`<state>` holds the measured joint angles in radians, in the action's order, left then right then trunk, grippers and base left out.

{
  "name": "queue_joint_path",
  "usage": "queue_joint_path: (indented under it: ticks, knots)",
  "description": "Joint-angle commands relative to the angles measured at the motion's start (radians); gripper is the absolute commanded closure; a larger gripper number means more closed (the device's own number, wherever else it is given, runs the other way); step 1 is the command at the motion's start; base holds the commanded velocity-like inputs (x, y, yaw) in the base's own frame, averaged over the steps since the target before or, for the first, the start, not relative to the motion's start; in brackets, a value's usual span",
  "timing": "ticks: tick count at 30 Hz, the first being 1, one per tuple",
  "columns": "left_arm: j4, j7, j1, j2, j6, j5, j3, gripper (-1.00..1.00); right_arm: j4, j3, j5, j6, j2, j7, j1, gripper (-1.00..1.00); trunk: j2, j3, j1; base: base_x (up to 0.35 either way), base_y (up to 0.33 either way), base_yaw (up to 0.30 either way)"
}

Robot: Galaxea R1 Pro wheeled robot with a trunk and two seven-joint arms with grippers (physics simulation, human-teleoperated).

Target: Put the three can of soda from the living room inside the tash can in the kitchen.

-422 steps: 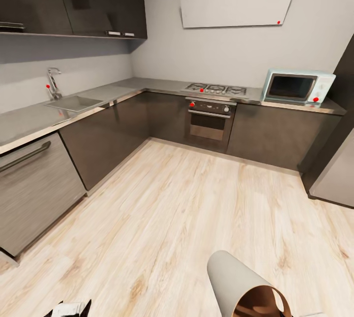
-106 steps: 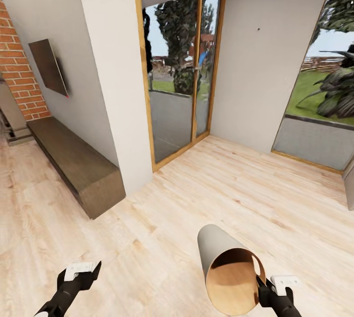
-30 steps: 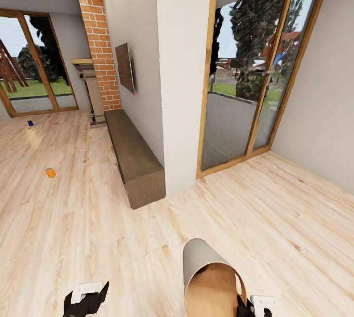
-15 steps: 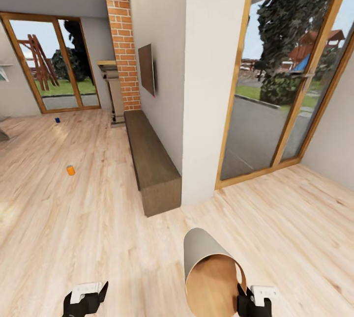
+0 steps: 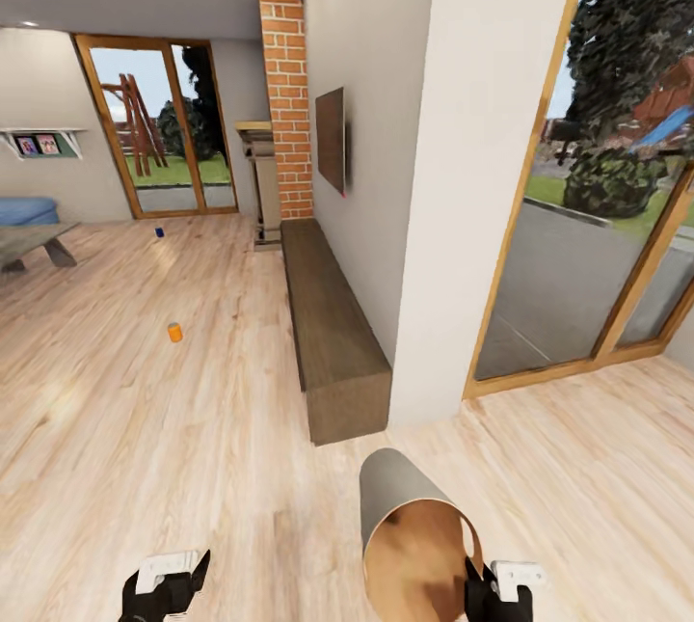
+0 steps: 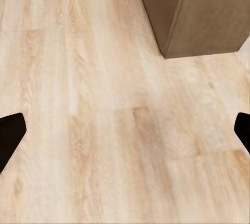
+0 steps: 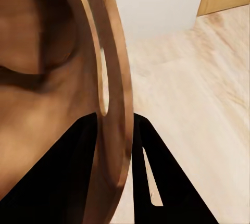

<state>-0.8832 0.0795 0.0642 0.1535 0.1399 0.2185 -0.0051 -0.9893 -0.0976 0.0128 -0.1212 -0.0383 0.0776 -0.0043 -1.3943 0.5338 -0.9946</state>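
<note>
coppery trash can (image 5: 410, 526) tilted, right gripper (image 5: 493, 586) clamped on rim

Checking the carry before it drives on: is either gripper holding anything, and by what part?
The right gripper pinches the trash can by its rim wall; the left gripper is open, empty.

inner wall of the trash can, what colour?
Coppery brown, smooth; trash can shows it best in the head view.

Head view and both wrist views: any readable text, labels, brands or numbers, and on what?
None can be read.
Orange soda can: too small to show any label.
Blue soda can: too small as well.
Framed pictures on the wall shelf: blurred.
Trash can, held in the right gripper: plain.
</note>
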Motion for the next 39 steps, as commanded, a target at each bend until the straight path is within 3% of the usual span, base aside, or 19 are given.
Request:
queue_joint_path:
  ticks: [1, 7, 15, 20, 22, 39]
  knots:
    - [-0.001, 0.001, 0.000, 0.001, -0.001, 0.000, 0.000, -1.00, -0.002, 0.001, -0.002, 0.000, 0.000, 0.007, 0.000, 1.00, 0.000, -0.001, 0.000, 0.325, 0.000, 0.245]
    - [-0.002, 0.064, 0.003, 0.005, -0.035, 0.001, 0.014, -1.00, -0.001, 0.002, -0.002, 0.000, 0.000, 0.007, 0.000, 1.00, 0.000, -0.003, 0.000, 0.325, 0.000, 0.245]
    - [-0.014, 0.105, 0.006, 0.010, -0.044, 0.006, 0.075, -1.00, 0.000, 0.002, -0.002, 0.000, 0.001, 0.008, 0.000, 1.00, 0.000, -0.007, 0.000, 0.325, 0.000, 0.245]
    - [-0.043, 0.112, 0.004, 0.054, -0.064, 0.076, 0.208, -1.00, 0.000, 0.003, -0.002, 0.000, 0.001, 0.008, 0.000, 1.00, 0.000, -0.009, 0.000, 0.325, 0.000, 0.239]
    - [-0.043, 0.114, 0.004, 0.065, -0.074, 0.094, 0.230, -1.00, 0.000, 0.003, -0.002, -0.001, 0.001, 0.008, 0.000, 1.00, 0.000, -0.009, 0.000, 0.325, 0.000, 0.151]
    - [-0.037, 0.118, 0.002, 0.072, -0.087, 0.109, 0.256, -1.00, 0.000, 0.003, -0.002, -0.001, 0.000, 0.007, 0.000, 1.00, 0.000, -0.010, 0.000, 0.314, 0.053, 0.039]
